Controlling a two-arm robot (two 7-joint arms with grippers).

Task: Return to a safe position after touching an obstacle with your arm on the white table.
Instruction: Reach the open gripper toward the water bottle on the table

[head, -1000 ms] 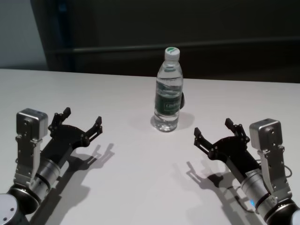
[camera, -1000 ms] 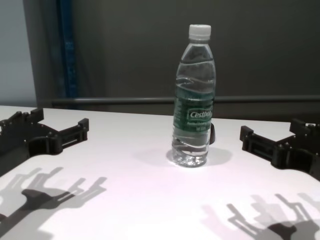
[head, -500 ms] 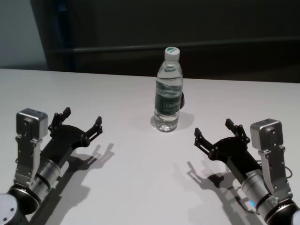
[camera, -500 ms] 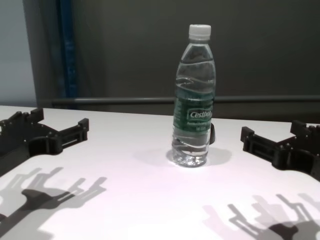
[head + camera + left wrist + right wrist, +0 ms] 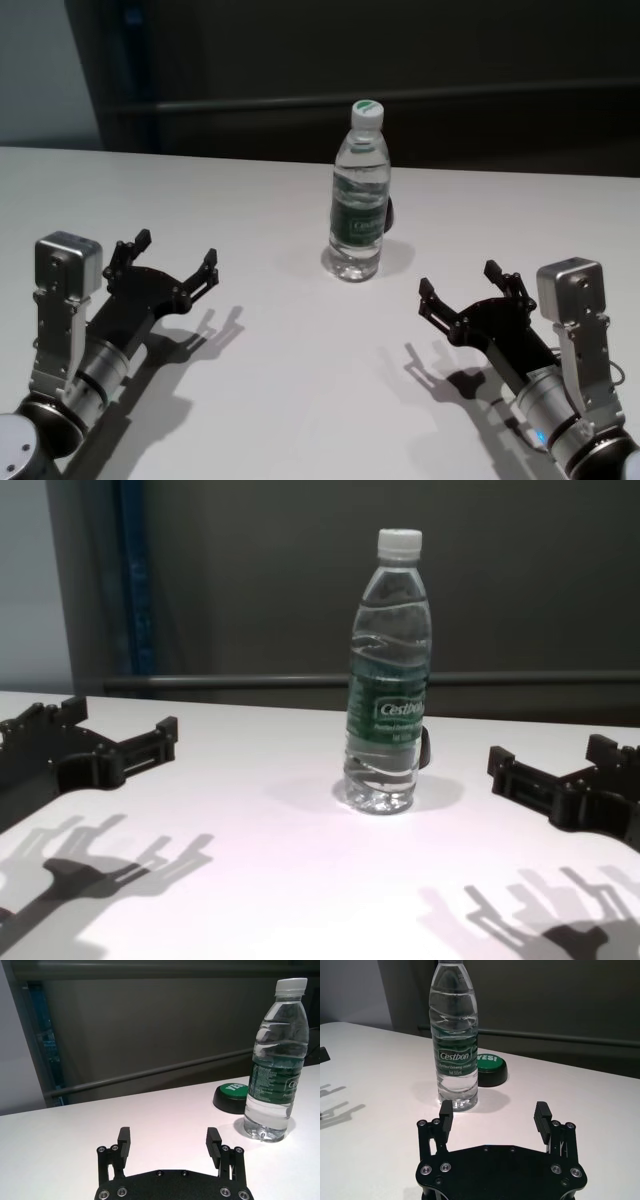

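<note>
Clear plastic water bottle (image 5: 359,195), white screw cap, dark green label reading "Cestbon": stands upright near the middle of the white table (image 5: 280,400), toward its far side. Green-topped dark dome button (image 5: 489,1068): just behind the bottle, on the robot's right of it. Left gripper (image 5: 172,262): low over the table's near left, fingers spread apart, holding nothing, well apart from the bottle. Right gripper (image 5: 468,291): low over the near right, likewise spread and empty, clear of the bottle.
</note>
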